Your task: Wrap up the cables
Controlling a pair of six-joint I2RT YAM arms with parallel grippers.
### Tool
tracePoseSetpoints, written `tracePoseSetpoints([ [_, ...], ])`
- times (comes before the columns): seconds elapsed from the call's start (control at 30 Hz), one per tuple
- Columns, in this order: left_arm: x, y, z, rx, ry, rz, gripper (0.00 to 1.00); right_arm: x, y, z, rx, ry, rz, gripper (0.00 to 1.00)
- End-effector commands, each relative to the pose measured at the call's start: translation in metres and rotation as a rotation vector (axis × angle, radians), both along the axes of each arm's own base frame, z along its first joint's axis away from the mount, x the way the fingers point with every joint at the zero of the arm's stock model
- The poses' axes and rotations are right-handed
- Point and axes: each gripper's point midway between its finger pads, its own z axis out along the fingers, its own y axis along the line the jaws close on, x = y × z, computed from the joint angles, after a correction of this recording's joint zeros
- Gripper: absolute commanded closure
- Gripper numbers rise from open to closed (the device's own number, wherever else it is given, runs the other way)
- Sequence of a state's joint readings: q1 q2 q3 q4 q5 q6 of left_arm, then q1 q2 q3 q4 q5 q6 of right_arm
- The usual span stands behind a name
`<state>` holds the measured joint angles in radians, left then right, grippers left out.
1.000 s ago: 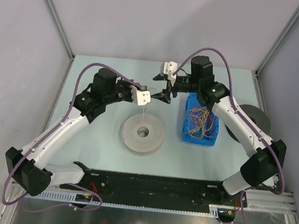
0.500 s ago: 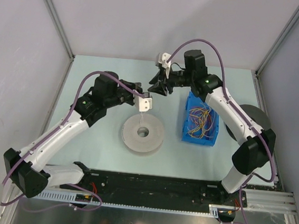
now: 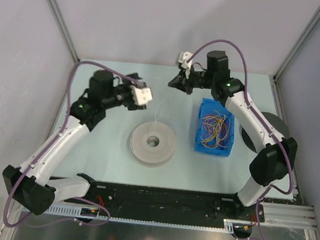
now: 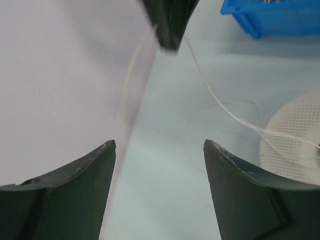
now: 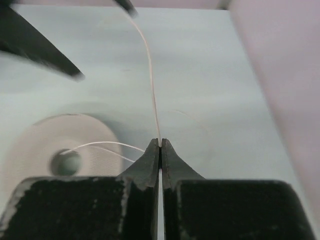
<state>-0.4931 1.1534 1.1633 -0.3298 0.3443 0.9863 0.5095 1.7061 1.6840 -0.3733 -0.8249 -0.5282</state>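
Over on the right side of the table, the cables sit in a loose tangle inside a blue bin, mostly yellow and orange, and neither arm is touching them. So my read is we're at the prep step: getting a length of tie string off its spool before any actual wrapping happens. The right gripper has its fingers pressed tight together on a thin white string, pinched right at the tips, and it's held up beyond the spool, left of the bin's far end. One run of that string drops back to the pale flat spool lying mid-table, left of the bin. The other run heads off toward the left gripper, whose fingers are wide apart and holding nothing. From its own camera the string seems to pass near its left-hand finger, but it's blurry and I can't tell if it touches. The two grippers are near each other, tip to tip, over the far part of the table. Next move, I'd guess: the left one needs to line its gap up with that loose run and close on it, so the string is stretched between both arms. It's super thin and floppy, so a small miss means grabbing air, and yanking hard could drag the spool about. After that the string has to get over to the bin.
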Motion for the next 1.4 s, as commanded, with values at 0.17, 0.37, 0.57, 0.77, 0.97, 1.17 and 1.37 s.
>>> tracePoseSetpoints([
  [0.17,-0.030,0.025,0.072,-0.540,0.408,-0.055,0.27,0.088,-0.078,0.156,0.142,-0.687,-0.317,1.00],
  [0.37,-0.015,0.030,0.072,-0.601,0.475,0.006,0.29,0.073,-0.059,0.118,0.006,-0.757,-0.199,1.00],
  [0.57,-0.031,0.023,0.067,-0.607,0.585,-0.142,0.40,0.019,-0.033,0.029,-0.132,-0.773,0.011,1.00],
  [0.77,-0.037,0.021,0.041,-0.630,0.713,-0.148,0.53,0.004,-0.023,0.020,-0.124,-0.817,0.045,1.00],
  [0.97,-0.033,0.014,0.016,-0.666,0.876,-0.119,0.56,-0.008,-0.016,0.019,-0.114,-0.847,0.090,1.00],
  [1.17,-0.035,-0.003,0.004,-0.655,0.956,-0.139,0.58,-0.017,-0.013,0.021,-0.105,-0.864,0.115,1.00],
  [1.37,-0.042,-0.019,-0.010,-0.628,1.022,-0.172,0.61,-0.022,-0.010,0.023,-0.103,-0.871,0.125,1.00],
])
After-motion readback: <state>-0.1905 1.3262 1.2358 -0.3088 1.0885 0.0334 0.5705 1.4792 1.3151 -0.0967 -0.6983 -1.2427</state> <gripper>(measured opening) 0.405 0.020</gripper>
